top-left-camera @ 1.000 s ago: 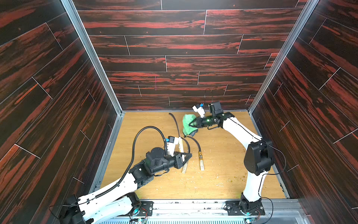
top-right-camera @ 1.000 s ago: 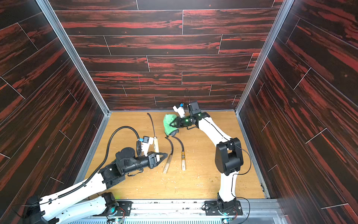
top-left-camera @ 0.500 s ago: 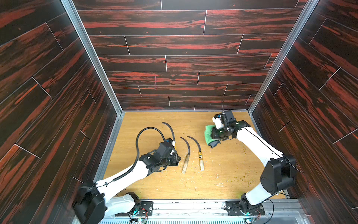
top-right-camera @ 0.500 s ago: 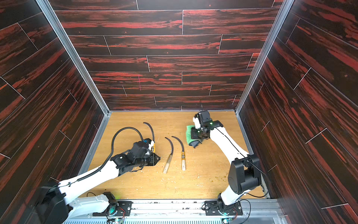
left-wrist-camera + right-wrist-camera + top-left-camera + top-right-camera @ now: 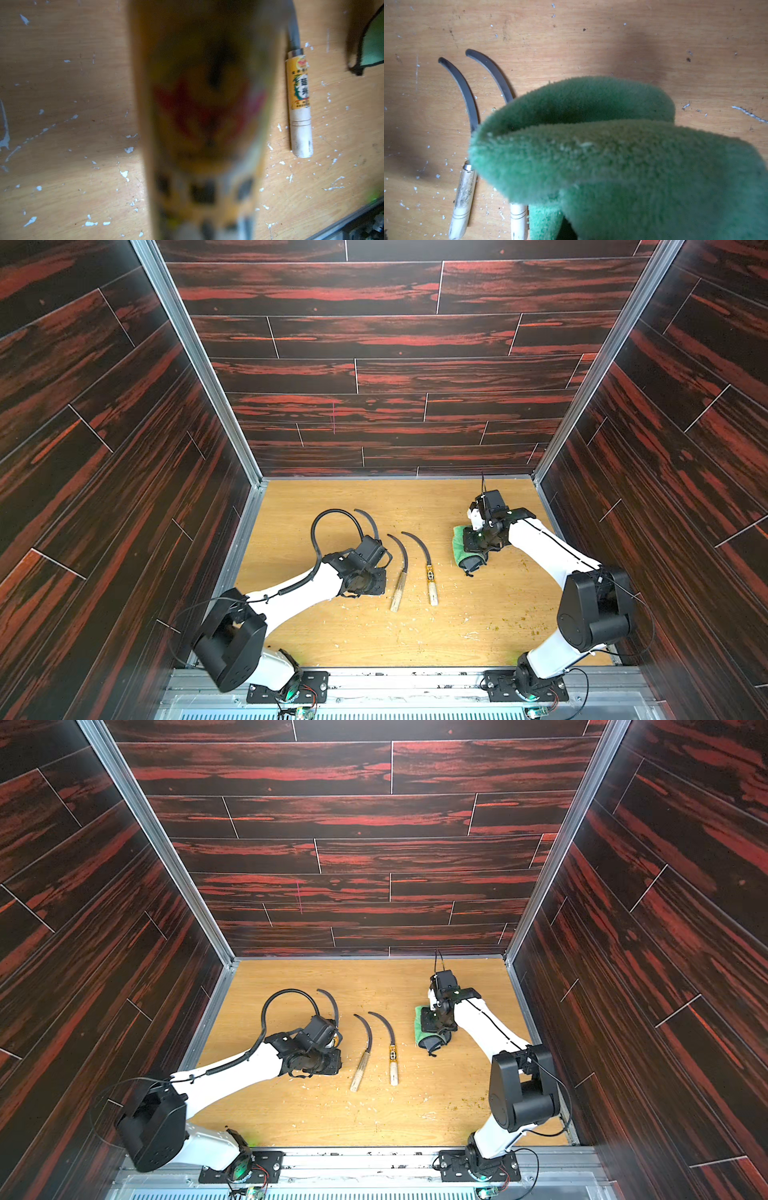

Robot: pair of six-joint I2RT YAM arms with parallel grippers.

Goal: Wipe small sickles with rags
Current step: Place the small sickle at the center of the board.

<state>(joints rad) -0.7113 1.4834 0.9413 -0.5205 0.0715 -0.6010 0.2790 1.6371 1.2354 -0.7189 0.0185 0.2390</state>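
Near the middle of the pale wooden tabletop (image 5: pixel 415 639), side by side: plain wooden-handled sickle with dark curved blade (image 5: pixel 399 589) and, right of it, yellow-labelled wooden-handled sickle (image 5: pixel 431 585). Left of both, third dark-bladed sickle (image 5: pixel 372 524), clamped in left gripper (image 5: pixel 372 583), blade toward the back wall (image 5: pixel 395 427). Far right, folded green fluffy cloth (image 5: pixel 458 545), held by right gripper (image 5: pixel 476 545).

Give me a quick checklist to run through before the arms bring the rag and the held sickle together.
1. Sickle grip: left gripper shut on the held sickle, at its handle: ok.
2. Rag grip: right gripper shut on the green rag: ok.
3. Rag against the held blade: not ok, well apart.
4. Space between the arms: not ok, the plain-handled sickle and the loose labelled sickle lie on the table there.
5. Held sickle off the table: cannot tell.
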